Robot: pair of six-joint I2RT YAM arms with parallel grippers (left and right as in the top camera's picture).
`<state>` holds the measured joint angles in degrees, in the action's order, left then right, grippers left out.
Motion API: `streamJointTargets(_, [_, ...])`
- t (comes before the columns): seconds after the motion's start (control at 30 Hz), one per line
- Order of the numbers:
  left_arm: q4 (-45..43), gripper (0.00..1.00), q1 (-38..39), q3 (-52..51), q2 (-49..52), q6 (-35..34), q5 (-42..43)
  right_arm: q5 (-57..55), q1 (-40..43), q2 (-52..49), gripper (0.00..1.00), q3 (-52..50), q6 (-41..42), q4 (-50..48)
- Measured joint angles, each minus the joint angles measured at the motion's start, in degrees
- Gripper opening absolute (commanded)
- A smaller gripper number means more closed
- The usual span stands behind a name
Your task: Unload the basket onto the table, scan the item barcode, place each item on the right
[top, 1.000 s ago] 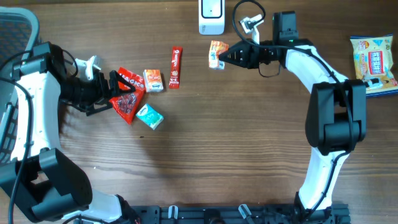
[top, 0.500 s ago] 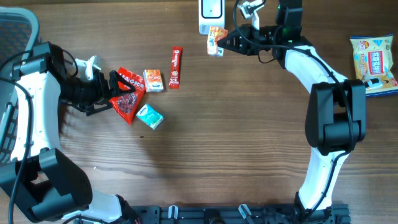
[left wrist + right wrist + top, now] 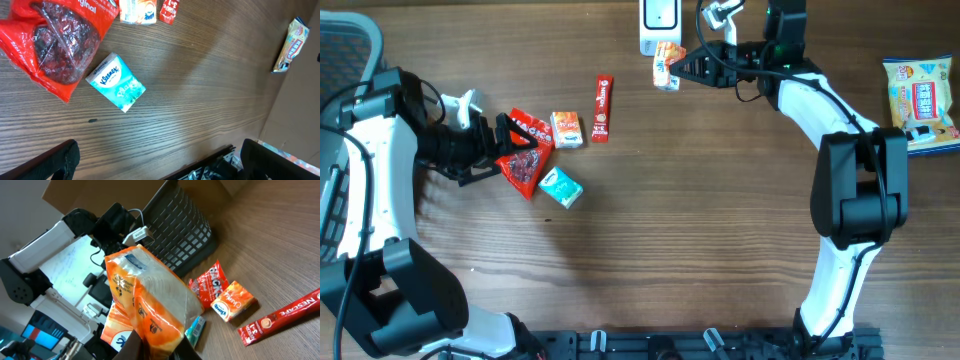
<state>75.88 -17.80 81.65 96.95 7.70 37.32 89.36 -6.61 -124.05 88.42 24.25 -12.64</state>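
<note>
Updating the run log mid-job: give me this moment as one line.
right gripper: shut on orange packet | packet: held beside white scanner | left gripper: open, near red bag | scan: unconfirmed

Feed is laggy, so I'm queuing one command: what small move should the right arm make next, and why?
Probably tilt the orange packet slightly toward the white scanner. The right claw is shut on the packet, close beside the scanner, but I cannot tell whether its barcode faces the scanner.

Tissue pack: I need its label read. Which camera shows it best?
Left wrist: the tissue pack lies close, label legible. Overhead shows it small; right wrist shows only a teal sliver.
</note>
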Motion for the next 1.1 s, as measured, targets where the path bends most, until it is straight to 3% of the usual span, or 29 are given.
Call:
streamJointTargets(0.57, [0.02,1.00,0.00,0.00,0.00,0.00,0.02,-0.02,0.02,0.00,0.04,-0.02,2.60,-2.80])
streamJointTargets(0.87, [0.00,1.00,0.00,0.00,0.00,0.00,0.02,-6.78,0.46,0.11,0.05,-0.04,25.38,-19.17])
streamJointTargets(1.0, [-0.04,1.00,0.00,0.00,0.00,0.00,0.02,-15.32,0.68,0.48,0.05,0.09,28.55,-8.11])
streamJointTargets(1.1, [0.07,1.00,0.00,0.00,0.00,0.00,0.02,-27.85,0.52,2.08,0.04,0.13,23.19,13.29])
